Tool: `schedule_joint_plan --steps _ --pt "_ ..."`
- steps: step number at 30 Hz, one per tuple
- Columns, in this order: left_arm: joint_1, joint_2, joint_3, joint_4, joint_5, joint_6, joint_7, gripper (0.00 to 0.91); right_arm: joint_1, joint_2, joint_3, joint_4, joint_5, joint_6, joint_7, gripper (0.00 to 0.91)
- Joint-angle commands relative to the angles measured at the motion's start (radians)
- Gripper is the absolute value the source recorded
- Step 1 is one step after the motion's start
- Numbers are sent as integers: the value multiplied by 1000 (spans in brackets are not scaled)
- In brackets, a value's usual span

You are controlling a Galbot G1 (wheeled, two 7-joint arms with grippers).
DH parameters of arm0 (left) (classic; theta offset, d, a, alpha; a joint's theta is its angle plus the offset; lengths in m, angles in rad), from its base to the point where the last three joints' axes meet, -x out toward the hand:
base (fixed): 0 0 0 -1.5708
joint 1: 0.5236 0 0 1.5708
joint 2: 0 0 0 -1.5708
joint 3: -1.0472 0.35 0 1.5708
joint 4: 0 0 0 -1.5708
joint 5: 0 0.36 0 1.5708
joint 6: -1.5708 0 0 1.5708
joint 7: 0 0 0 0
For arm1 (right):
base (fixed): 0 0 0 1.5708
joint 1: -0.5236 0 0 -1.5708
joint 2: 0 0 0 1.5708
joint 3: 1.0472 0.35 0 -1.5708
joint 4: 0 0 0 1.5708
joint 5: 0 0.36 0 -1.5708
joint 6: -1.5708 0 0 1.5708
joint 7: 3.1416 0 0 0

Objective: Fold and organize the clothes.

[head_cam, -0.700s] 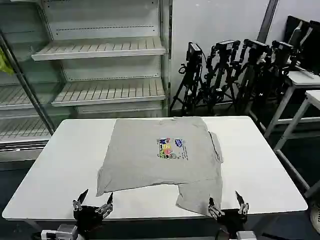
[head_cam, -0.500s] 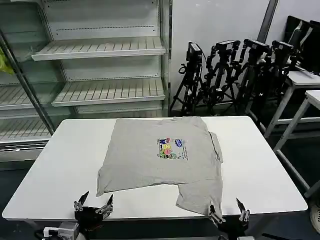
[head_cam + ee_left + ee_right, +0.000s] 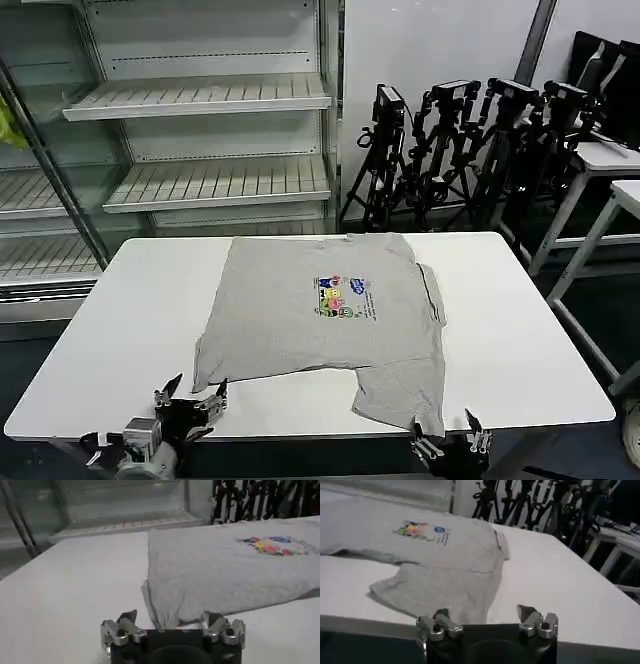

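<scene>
White table (image 3: 520, 330) with grey T-shirt (image 3: 300, 320) flat, just beyond both spread-open, empty end effectors, left (image 3: 188, 400) and right (image 3: 449, 438).

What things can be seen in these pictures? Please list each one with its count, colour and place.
Light heather-grey cotton T-shirt with multicoloured chest print: one, lying partly folded on the table's middle, one flap reaching the near edge.
White rectangular table: one, under the shirt.
Pale open shelving unit: one, behind the table, left.
Black camera tripods: several, behind the table, right.
White side tables: two, far right.
Left pincer: one, metal and black, open, at the near edge by the shirt's near left corner.
Right pincer: one, open, below the near edge beside the flap.
</scene>
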Motion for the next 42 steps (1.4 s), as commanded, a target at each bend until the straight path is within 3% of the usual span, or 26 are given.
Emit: schedule_joint_plan --steps 1,14,18,22,29,36,42 --pt "-44 9 9 61 -28 5 -3 10 -2 0 -9 -23 9 -9 -1 0" --pt "-16 2 21 25 -39 -8 6 10 21 -4 -3 -27 60 -9 0 0" --pt "11 4 10 -34 -42 -9 10 10 6 -2 1 0 48 46 1 0" --pt "53 -8 -2 -129 -37 -8 8 10 -35 -11 35 55 -17 114 -31 0" --pt "112 -49 -30 -280 -30 1 6 10 -106 -32 93 187 -11 180 -57 0" --pt "144 -58 -57 -367 -25 2 4 10 -92 -40 164 254 70 207 -60 0" --pt "65 -6 -52 -289 -30 0 4 10 17 -75 204 195 178 206 -51 0"
